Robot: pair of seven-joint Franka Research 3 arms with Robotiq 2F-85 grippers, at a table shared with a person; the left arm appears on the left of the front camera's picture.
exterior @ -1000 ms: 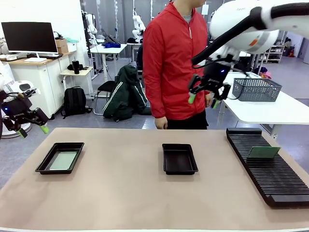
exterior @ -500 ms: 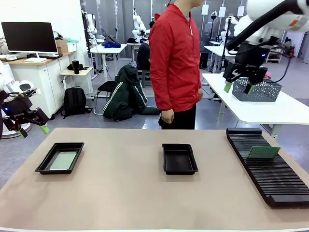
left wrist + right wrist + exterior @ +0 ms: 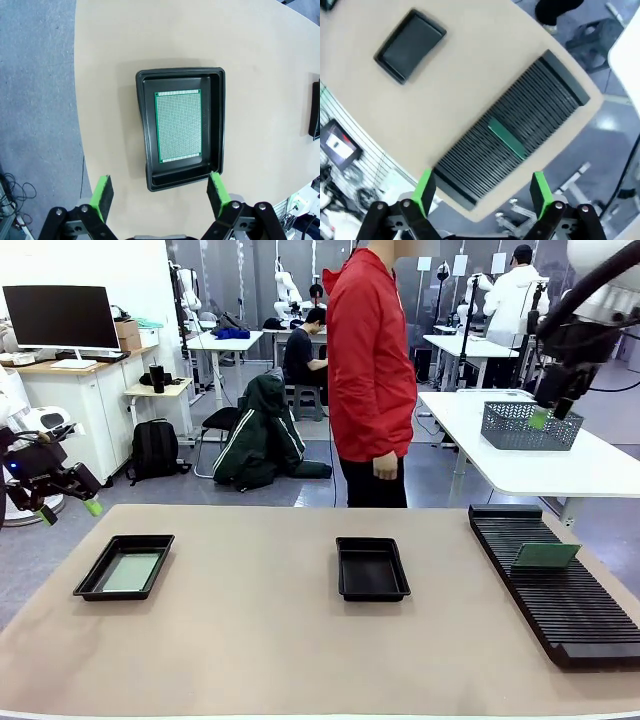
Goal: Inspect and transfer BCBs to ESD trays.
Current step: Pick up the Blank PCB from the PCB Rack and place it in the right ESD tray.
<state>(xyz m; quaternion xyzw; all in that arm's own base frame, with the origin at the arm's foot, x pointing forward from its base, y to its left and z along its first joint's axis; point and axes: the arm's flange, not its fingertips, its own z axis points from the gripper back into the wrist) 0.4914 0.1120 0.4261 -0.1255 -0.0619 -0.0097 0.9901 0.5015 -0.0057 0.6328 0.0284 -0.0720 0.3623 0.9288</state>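
Two black ESD trays lie on the tan table. The left tray [image 3: 120, 596] holds one pale green BCB [image 3: 131, 571]; the middle tray [image 3: 372, 570] holds nothing. My left gripper [image 3: 68, 512] hovers open off the table's left edge. In its wrist view, the gripper [image 3: 160, 192] is above the tray [image 3: 145, 120] and its BCB [image 3: 178, 127]. My right gripper [image 3: 548, 415] hangs open, high at the far right. In its wrist view, the gripper [image 3: 482, 192] looks down on another green BCB [image 3: 506, 138], which stands in the ribbed rack [image 3: 540, 100], with the empty tray [image 3: 410, 45] beyond.
A long black slotted rack [image 3: 580, 610] runs along the table's right side with a BCB [image 3: 545, 556] upright in it. A person in a red jacket [image 3: 370, 370] stands at the far edge. A grey mesh basket [image 3: 530, 425] sits on a white side table.
My right arm has swung from in front of the person to the far right, still open. The person has turned and shifted slightly right. My left arm has not moved.
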